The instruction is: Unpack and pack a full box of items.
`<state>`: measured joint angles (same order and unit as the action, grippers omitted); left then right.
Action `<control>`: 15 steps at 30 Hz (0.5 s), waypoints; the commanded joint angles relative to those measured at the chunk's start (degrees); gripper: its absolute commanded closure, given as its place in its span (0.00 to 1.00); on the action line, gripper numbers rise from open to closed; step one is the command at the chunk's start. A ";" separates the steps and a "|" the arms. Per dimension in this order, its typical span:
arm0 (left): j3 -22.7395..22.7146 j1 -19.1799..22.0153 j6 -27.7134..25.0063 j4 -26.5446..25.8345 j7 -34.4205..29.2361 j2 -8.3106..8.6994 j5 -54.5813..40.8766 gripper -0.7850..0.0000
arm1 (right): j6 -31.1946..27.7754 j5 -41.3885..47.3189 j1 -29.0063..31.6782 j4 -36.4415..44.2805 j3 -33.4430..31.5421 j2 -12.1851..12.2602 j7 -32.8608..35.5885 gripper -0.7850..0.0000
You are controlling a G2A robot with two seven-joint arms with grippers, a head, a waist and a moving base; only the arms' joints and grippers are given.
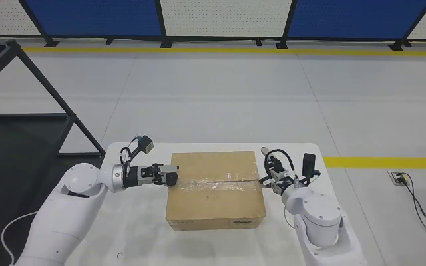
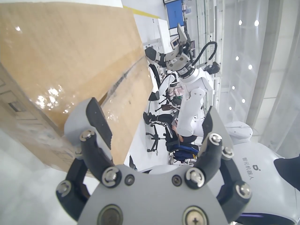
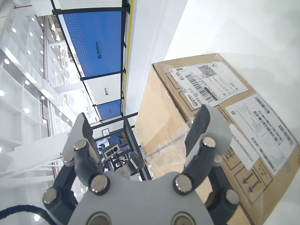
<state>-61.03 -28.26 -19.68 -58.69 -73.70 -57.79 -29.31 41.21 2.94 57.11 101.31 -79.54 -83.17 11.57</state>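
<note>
The left gripper (image 1: pixel 174 177) sits at the left end of a closed brown cardboard box (image 1: pixel 213 193) that rests in the middle of a white table (image 1: pixel 133 226), level with the clear tape seam (image 1: pixel 213 179) running across the lid. The right gripper (image 1: pixel 265 177) is at the opposite end of that seam, close against the box's right edge. From this top view I cannot tell whether either one touches the cardboard. The flaps are shut, so the contents are hidden. Behind the table lies pale floor with a yellow floor line (image 1: pixel 376 161), and farther back stands a row of blue and white pegboard panels (image 1: pixel 93 16). A dark metal frame (image 1: pixel 46 86) stands off to the left. In the left wrist view the left gripper (image 2: pixel 152 105) has its jaws spread wide. One black pad (image 2: pixel 98 120) lies in front of the box's glossy taped top edge while the other hangs in open air off the box. The seam runs away across the lid toward the other arm's gripper at the far end. In the right wrist view the right gripper (image 3: pixel 143 113) also has its jaws well apart, and the box's upper edge and crinkled tape show between them. One ribbed pad (image 3: pixel 195 127) lies in front of the box's end face, which carries two white printed shipping labels (image 3: pixel 206 85) and black handling symbols (image 3: pixel 253 181).
</note>
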 commanded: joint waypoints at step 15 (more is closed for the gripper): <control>8.17 5.00 4.75 -1.26 3.84 -3.33 2.43 1.00 | -8.18 2.29 -0.60 -0.24 1.63 0.11 1.20 1.00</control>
<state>-53.70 -23.57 -15.64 -60.41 -70.57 -60.85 -27.62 33.09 5.18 56.46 101.04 -77.77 -83.09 12.83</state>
